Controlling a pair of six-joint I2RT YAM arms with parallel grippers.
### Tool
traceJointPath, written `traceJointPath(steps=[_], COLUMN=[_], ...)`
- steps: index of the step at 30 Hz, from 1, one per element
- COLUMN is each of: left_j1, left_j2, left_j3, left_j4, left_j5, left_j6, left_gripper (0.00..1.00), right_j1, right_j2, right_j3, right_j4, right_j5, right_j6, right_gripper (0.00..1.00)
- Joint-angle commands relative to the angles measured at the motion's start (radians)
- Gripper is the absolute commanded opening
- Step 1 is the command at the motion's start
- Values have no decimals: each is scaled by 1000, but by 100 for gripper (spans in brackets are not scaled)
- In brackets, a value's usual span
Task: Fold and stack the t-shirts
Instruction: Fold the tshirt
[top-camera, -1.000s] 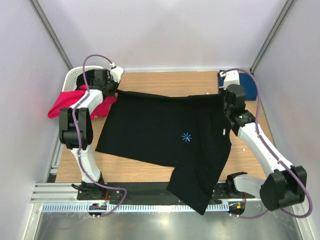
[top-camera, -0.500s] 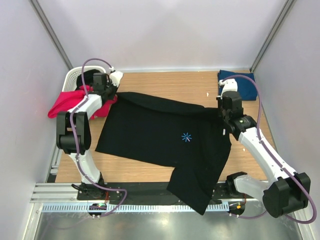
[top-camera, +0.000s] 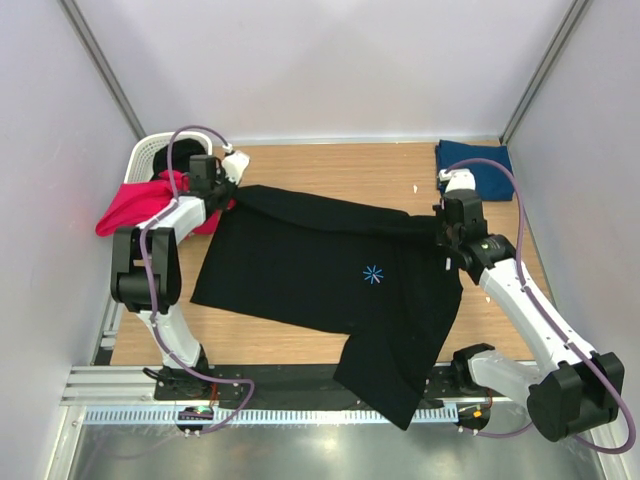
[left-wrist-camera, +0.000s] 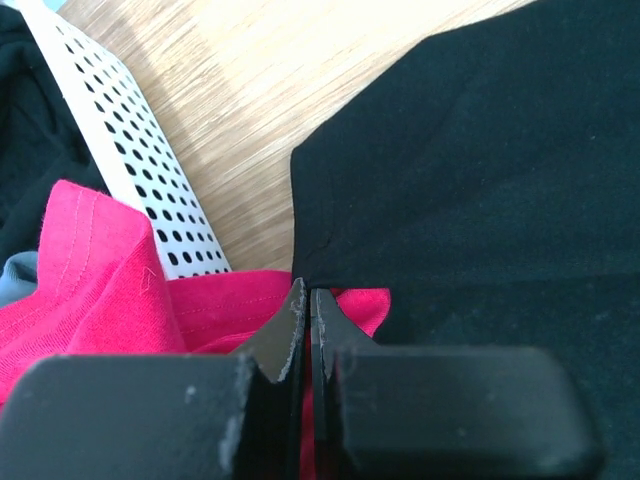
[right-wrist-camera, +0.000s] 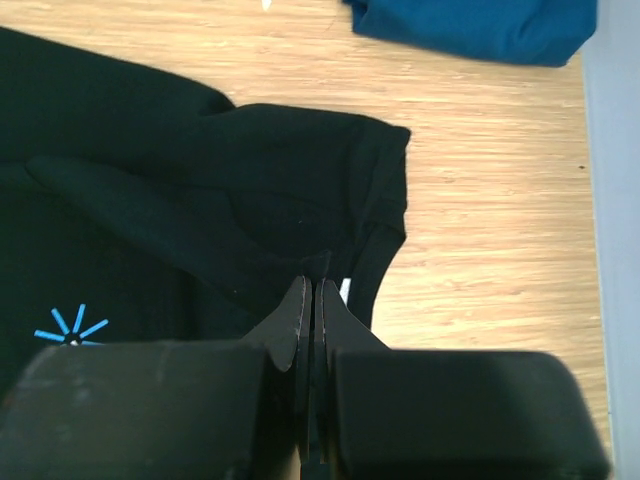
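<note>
- Black shirt (top-camera: 330, 265) spread over the middle of the surface (top-camera: 330, 165), blue chest mark (top-camera: 373, 274) facing up.
- Near-right part of it draped over the near edge, hanging down between the two arm bases.
- Far edge lifted off the wood, forming a ridge from one gripper to the other.
- Left gripper (top-camera: 224, 195) clenched on the far-left corner of the black shirt, right at the hem, jaws pressed together on the cloth.
- Right gripper (top-camera: 446, 226) clenched on the far-right edge of the black shirt, jaws tight, with a small white label (right-wrist-camera: 345, 290) just beside the tips.
- Red shirt (top-camera: 135, 205) slung over the rim of the basket (top-camera: 150, 150) at far left, lying just under the left gripper and touching the black corner.
- Basket tucked into the far-left corner against the wall, with dark cloth inside.
- Navy shirt (top-camera: 478, 165) folded at the far-right corner, apart from the black shirt, with bare wood between them.
- Open room: a broad bare strip along the far edge between the basket and the navy shirt.
- Also bare wood right of the black shirt out to the right edge, and a narrower patch at near left.
</note>
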Motion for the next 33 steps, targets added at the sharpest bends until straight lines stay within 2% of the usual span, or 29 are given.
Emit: traceJointPath(steps=[1, 10, 21, 33], left_j1=[0, -7, -16, -20], left_j2=[-27, -49, -17, 5], left_j3=[-8, -84, -80, -69], left_j4=[48, 59, 59, 60], left_j5=[-27, -43, -61, -103], left_j6=[25, 68, 83, 89], left_gripper=[0, 0, 0, 0], right_j1=[4, 4, 7, 8], right_j2=[-37, -39, -5, -34], right_j3=[0, 22, 48, 100], right_j4=[-23, -95, -213, -276], right_j5=[-44, -21, -214, -176], right_j6=[32, 20, 59, 70], right_gripper=[1, 1, 1, 1])
